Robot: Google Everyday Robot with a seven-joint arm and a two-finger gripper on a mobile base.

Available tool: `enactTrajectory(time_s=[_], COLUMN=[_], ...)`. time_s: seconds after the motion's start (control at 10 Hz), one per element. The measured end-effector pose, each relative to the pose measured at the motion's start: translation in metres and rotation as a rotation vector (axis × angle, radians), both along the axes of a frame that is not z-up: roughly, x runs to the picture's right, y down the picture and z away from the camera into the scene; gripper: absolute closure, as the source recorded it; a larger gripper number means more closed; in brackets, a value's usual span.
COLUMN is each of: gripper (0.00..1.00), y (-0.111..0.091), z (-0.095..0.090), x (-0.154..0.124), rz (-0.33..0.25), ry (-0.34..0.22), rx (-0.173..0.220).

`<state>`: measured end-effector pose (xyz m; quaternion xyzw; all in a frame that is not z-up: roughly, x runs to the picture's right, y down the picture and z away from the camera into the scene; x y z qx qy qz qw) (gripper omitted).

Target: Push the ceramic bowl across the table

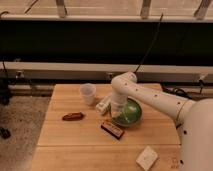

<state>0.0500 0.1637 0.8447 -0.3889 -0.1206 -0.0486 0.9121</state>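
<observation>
The ceramic bowl (131,114), glossy green with a paler inside, sits near the middle of the light wooden table (65,135). My white arm reaches in from the right and bends down over the bowl's left side. The gripper (118,111) hangs at the bowl's left rim, touching or just inside it. The bowl's left part is hidden behind the gripper.
A translucent white cup (88,93) stands at the back left. A white packet (103,105) lies just left of the gripper. A dark snack bar (113,129) lies in front of the bowl, a brown item (73,116) at left, a white box (147,157) at the front right.
</observation>
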Motion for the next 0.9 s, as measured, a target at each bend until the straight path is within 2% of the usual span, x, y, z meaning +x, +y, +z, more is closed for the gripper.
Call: enactTrajectory(time_s=[0.9], gripper=[1.0], y=[0.03], z=[-0.036], x=[-0.031], rz=[-0.096], ry=[-0.158], rx=[-0.035])
